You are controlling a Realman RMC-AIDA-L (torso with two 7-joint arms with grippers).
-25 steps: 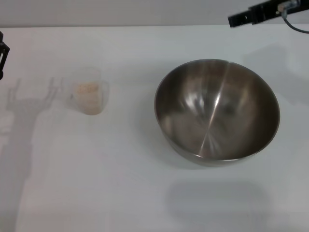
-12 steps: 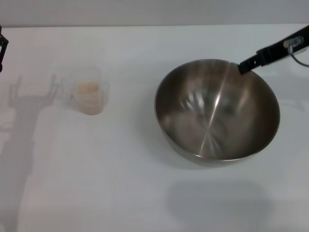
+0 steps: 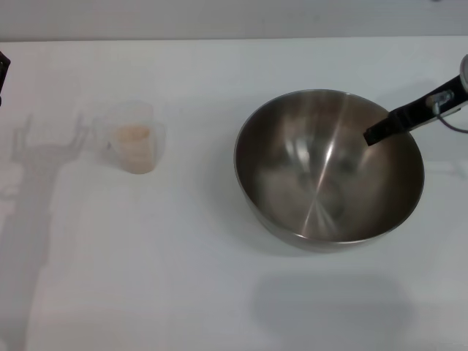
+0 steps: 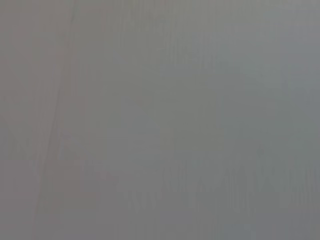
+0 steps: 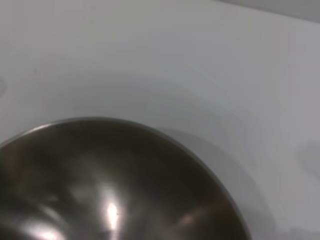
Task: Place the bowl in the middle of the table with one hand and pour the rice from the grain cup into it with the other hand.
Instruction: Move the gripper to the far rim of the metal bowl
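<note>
The steel bowl (image 3: 329, 167) stands empty on the white table (image 3: 219, 292), right of the middle. Far to its left, the small clear grain cup (image 3: 134, 145) sits upright with pale rice (image 3: 134, 134) in it. My right gripper (image 3: 379, 132) reaches in from the right edge as a dark bar, its tip over the bowl's right inner wall, just inside the rim. Only a dark sliver of my left gripper (image 3: 2, 69) shows at the left edge, well away from the cup. The right wrist view shows the bowl's (image 5: 100, 190) rim and shiny inside from close above.
The arm's shadow (image 3: 36, 168) falls on the table left of the cup. Bare white tabletop lies between cup and bowl and along the front. The left wrist view shows only a plain grey surface.
My right gripper has come down from the far right corner to the bowl's right rim. The left gripper has barely moved at the left edge. Bowl and cup have not moved.
</note>
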